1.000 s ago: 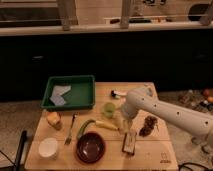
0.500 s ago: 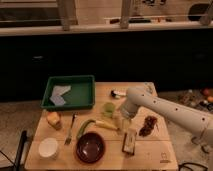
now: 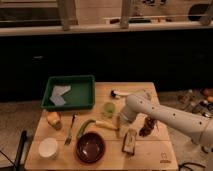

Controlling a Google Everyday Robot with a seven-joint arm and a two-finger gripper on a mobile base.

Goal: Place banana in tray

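The pale yellow banana (image 3: 106, 125) lies on the wooden table (image 3: 155, 155), just above the dark red bowl (image 3: 90, 148) and beside a green curved pod (image 3: 84, 128). The dark green tray (image 3: 70, 93) stands at the table's back left with a grey-blue cloth piece (image 3: 60, 94) inside. My gripper (image 3: 121, 127) hangs at the end of the white arm (image 3: 165, 117), low over the table just right of the banana's right end.
A round yellow-orange fruit (image 3: 53, 119), a fork (image 3: 70, 134) and a white cup (image 3: 48, 147) sit at the left. A small green cup (image 3: 108, 109), a dark snack bar (image 3: 129, 142), a brownish cluster (image 3: 147, 127) and a mushroom-like item (image 3: 118, 93) lie around the arm.
The arm has shifted slightly left and the gripper has come down closer to the banana's right end. The banana has not moved.
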